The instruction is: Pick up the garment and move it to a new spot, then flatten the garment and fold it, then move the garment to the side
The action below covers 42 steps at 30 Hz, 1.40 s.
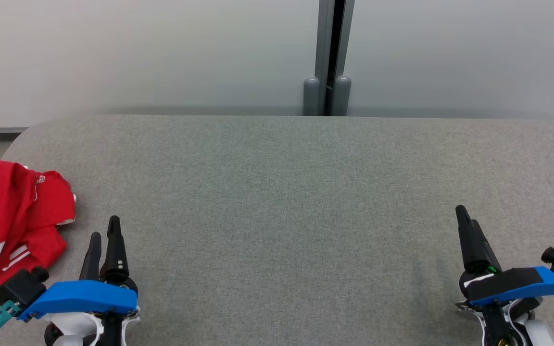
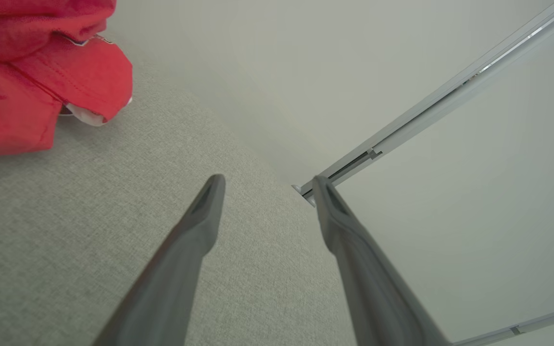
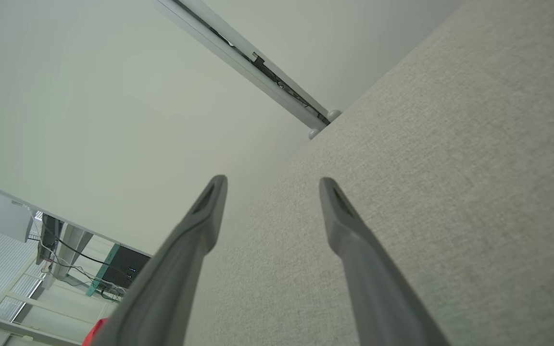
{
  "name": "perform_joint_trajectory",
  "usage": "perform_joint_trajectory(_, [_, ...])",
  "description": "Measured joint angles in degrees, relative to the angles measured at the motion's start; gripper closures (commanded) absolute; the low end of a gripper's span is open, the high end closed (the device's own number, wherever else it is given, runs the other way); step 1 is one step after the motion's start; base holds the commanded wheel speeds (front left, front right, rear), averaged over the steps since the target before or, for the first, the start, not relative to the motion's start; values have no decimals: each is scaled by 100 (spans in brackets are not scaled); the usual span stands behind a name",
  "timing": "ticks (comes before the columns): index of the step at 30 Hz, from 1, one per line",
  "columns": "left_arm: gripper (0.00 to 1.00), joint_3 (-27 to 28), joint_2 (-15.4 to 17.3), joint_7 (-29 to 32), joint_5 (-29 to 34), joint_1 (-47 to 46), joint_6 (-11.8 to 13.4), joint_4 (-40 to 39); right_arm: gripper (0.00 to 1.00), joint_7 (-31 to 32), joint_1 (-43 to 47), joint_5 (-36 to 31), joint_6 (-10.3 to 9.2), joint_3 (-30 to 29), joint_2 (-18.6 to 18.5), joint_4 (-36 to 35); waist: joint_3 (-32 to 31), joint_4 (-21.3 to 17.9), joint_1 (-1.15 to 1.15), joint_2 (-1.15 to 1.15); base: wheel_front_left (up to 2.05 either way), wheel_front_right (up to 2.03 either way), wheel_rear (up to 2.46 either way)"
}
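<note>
Red garment [image 1: 12,221] with white stripes noted lying crumpled in a heap on the grey fabric-covered tabletop [image 1: 277,192]. It is placed off to the left of the left gripper [image 1: 104,228], near its fingers but apart from them; no contact is seen. In the left wrist view the garment [image 2: 41,72] is seen ahead and to the left of the fingertips, with a folded red hem and a bit of white lining turned toward them.

Left gripper [image 2: 268,181]: fingers [image 2: 185,250] are spread, with a clear gap between the tips and nothing held; bare tabletop [image 2: 65,230] is seen under the left finger.

Right gripper [image 1: 467,216] is recorded well apart from the garment, over the far right part of the table. In its wrist view the right gripper [image 3: 273,181] is likewise seen with fingers [image 3: 363,259] parted and nothing between them; grey tabletop [image 3: 450,168] lies below and to the right of them.

A blue housing [image 1: 84,295] is mounted behind the left fingers, and another behind the right.

Beyond the fingertips of both grippers a pale wall [image 1: 137,53] is noted along the far edge of the table, split by a dark vertical post [image 1: 331,57]. Cables [image 3: 72,252] and a dark box [image 3: 123,266] are seen to the lower left of the right fingers.
</note>
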Motion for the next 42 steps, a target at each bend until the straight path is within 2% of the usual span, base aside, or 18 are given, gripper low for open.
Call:
perform_joint_trajectory(19, [0,-94,9,-345,1452,10,-1,148,0,-341,5,-1402,1,92,1,212,21,48,0,0,0,0,0])
perform_joint_trajectory(42, [0,-226,9,-682,2911,226,-2,336,0,-677,154,-2831,1,211,-11,437,-20,79,0,0,0,0,0])
